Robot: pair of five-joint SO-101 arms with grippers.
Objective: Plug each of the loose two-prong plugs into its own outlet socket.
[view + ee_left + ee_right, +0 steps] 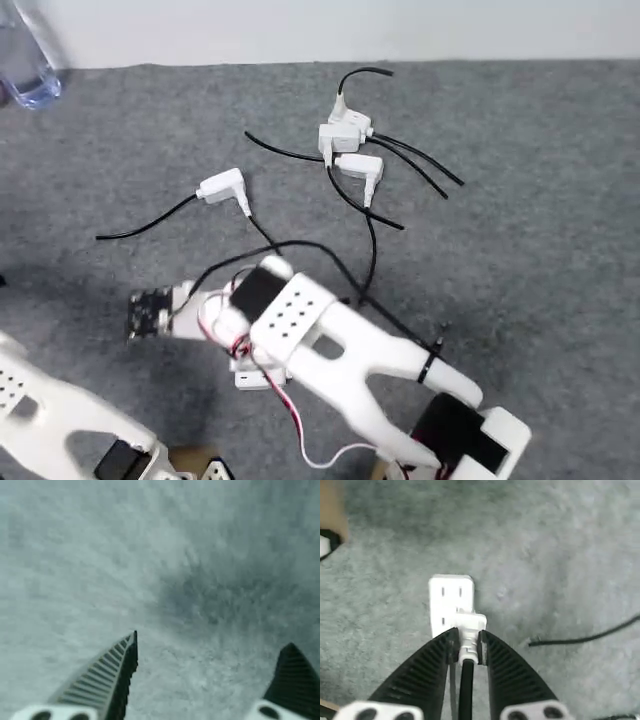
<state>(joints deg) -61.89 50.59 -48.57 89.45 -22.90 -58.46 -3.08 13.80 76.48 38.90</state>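
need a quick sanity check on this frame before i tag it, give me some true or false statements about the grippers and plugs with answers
1. The right gripper is shut on a white plug with a black cable. True.
2. The left gripper holds a plug. False: it is open, with nothing between its fingers.
3. A white outlet block lies directly in front of the held plug. True.
4. The mat under the arms is bright red. False: it is grey.
5. Another white connector with black cable lies on the mat, away from both grippers. True.
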